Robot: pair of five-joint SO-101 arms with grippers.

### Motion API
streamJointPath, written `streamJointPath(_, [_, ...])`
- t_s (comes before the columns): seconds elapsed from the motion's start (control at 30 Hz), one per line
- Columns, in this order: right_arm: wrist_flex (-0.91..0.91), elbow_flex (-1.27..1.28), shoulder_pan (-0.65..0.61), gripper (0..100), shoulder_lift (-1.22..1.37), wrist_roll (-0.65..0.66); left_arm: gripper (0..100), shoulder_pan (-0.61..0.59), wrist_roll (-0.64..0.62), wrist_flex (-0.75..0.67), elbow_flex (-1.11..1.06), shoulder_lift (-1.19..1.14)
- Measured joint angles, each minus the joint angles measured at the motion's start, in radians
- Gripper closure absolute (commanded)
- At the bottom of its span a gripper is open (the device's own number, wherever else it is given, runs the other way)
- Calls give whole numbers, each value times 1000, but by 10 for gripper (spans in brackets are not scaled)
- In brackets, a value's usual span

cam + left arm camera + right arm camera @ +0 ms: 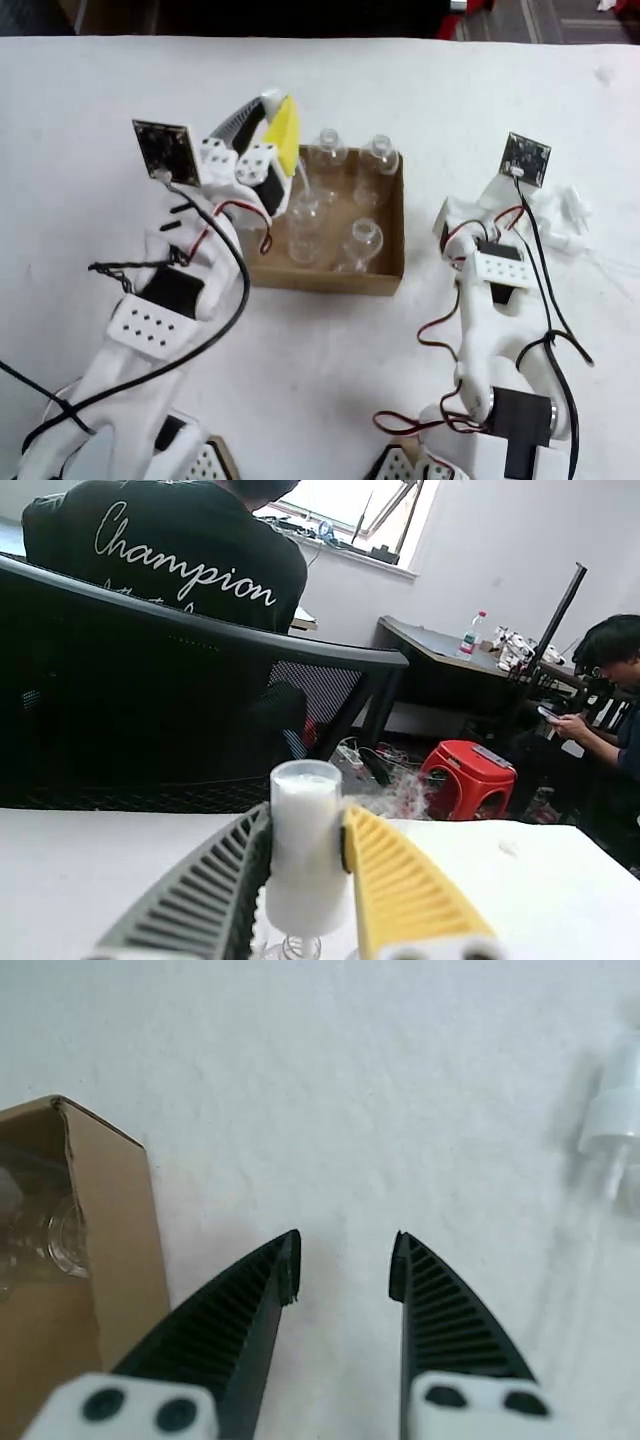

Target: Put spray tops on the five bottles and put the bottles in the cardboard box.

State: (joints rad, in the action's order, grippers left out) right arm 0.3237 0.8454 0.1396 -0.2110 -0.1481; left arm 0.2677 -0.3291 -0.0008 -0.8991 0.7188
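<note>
Left gripper pinches one white top between its grey and yellow fingers, upright above the box's far left corner, with the thin tube hanging into the box. Right gripper sits low over the table just right of the box, its black fingers spread with nothing between them.

One box stands between the arms: stiff cardboard, open-topped, likely light enough to slide if nudged.

Inside the box stand the clear bottles. I count four necks for sure; a fifth may be hidden under the left gripper. They look thin-walled, light, rigid and slick, easy to tip. I would steady one by the body just below the shoulder.

Loose tops lie well right of the box. There are at least two, but I cannot separate them cleanly. With the held one, that makes three or more. They are light hard plastic with a bendy tube, best gripped at the collar with the tube kept plumb so it finds a neck.
</note>
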Motion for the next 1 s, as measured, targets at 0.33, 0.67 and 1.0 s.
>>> streamJointPath(0.33, [0, 0, 0, 872, 0, 0, 976, 20, 8, 34, -40, -2])
streamJointPath(0.67, [0, 0, 0, 872, 0, 0, 976, 40, 78, -78, -187, -2])
streamJointPath(1.0, [0, 0, 0, 872, 0, 0, 976, 104, 153, -94, -226, -2])
